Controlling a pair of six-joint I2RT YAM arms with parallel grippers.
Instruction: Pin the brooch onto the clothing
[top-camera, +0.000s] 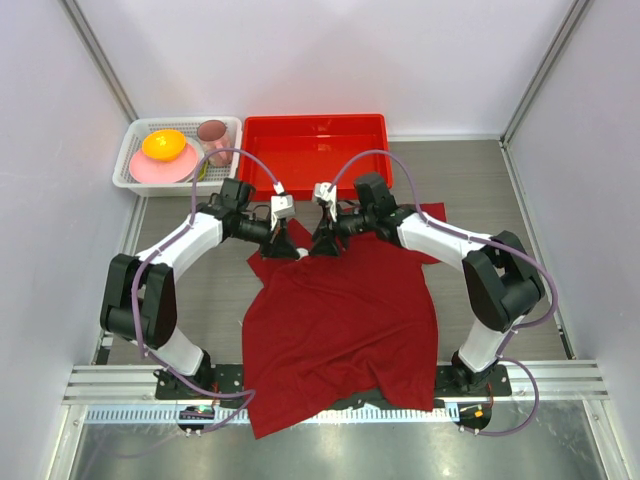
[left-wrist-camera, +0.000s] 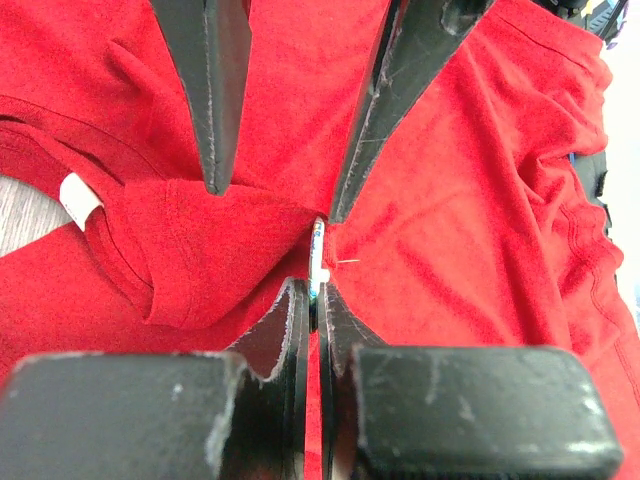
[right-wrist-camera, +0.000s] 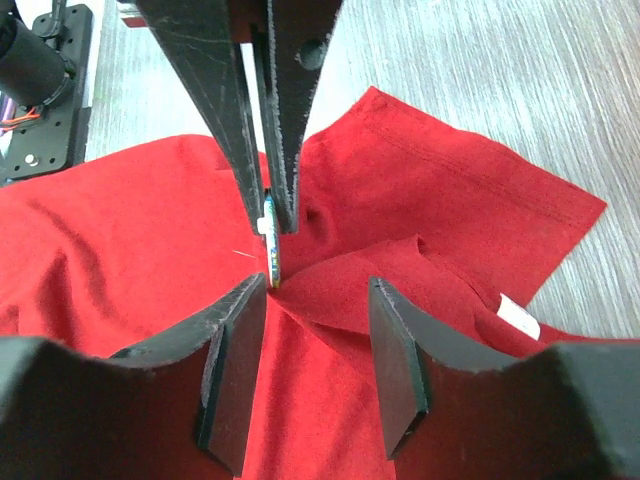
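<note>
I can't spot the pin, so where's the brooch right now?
Both wrist views show the brooch edge-on in the shut left gripper, against a raised fold of the red T-shirt, just opposite the open right gripper.

The T-shirt (top-camera: 340, 320) is made of soft, matt red cloth, finely knitted, creased into folds and stitched at the hems. Its white label (left-wrist-camera: 78, 197) looks smooth; whether it is cloth or paper cannot be told. The brooch (left-wrist-camera: 316, 258), seen edge-on, is given a smooth, shiny rim. The right gripper (right-wrist-camera: 320, 290) is fitted with fingers (right-wrist-camera: 235, 370) of matt black plastic, scuffed pale along the edges. The table (right-wrist-camera: 480, 60) is faced with a dull, grey, wood-grained surface. The tray (top-camera: 315, 119) is moulded in glossy red plastic.
</note>
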